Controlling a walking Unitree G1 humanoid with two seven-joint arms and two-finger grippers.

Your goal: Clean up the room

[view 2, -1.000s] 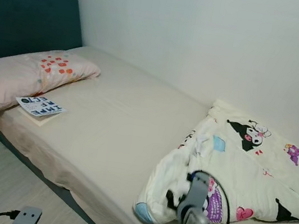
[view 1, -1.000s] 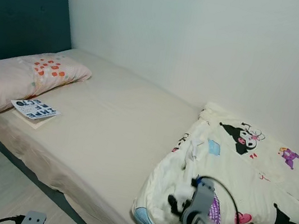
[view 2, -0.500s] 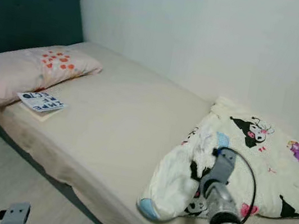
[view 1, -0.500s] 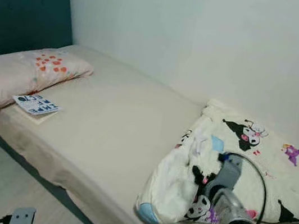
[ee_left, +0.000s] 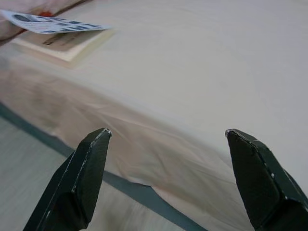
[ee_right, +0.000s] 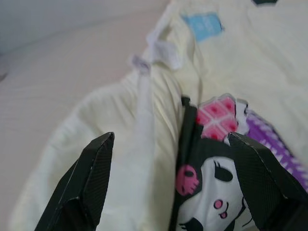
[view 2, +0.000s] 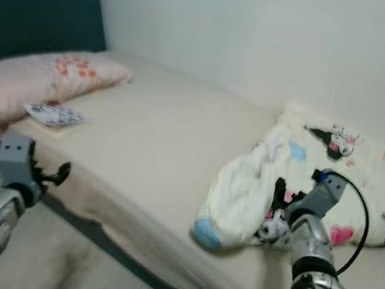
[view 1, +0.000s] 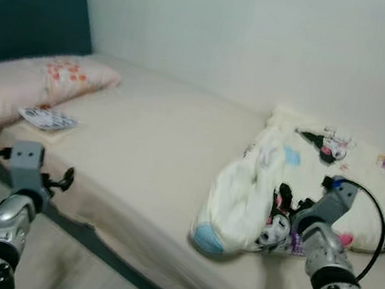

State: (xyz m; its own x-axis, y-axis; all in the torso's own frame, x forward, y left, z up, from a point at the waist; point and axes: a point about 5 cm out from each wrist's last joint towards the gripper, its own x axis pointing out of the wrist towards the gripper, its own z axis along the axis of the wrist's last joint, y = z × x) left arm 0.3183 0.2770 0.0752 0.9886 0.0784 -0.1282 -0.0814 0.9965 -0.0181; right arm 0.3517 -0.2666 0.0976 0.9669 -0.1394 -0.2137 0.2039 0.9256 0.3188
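Bed (view 1: pixel 147 152): cartoon-print blanket (view 1: pixel 296 183) lies crumpled, unfolded; book (view 1: pixel 48 119) beside pillow (view 1: pixel 19 84). My right gripper (ee_right: pixel 173 187) spread over blanket; my left gripper (ee_left: pixel 166 180) spread, empty. Tidying barely begun.

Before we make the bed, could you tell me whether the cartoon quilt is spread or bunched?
Bunched: the quilt lies heaped near the bed's foot.

A plain white wall (view 1: pixel 269 32) rises behind the bed, with a dark teal padded headboard (view 1: pixel 32 2) at ten o'clock and pale wood-look floor (view 2: pixel 71 261) at seven.
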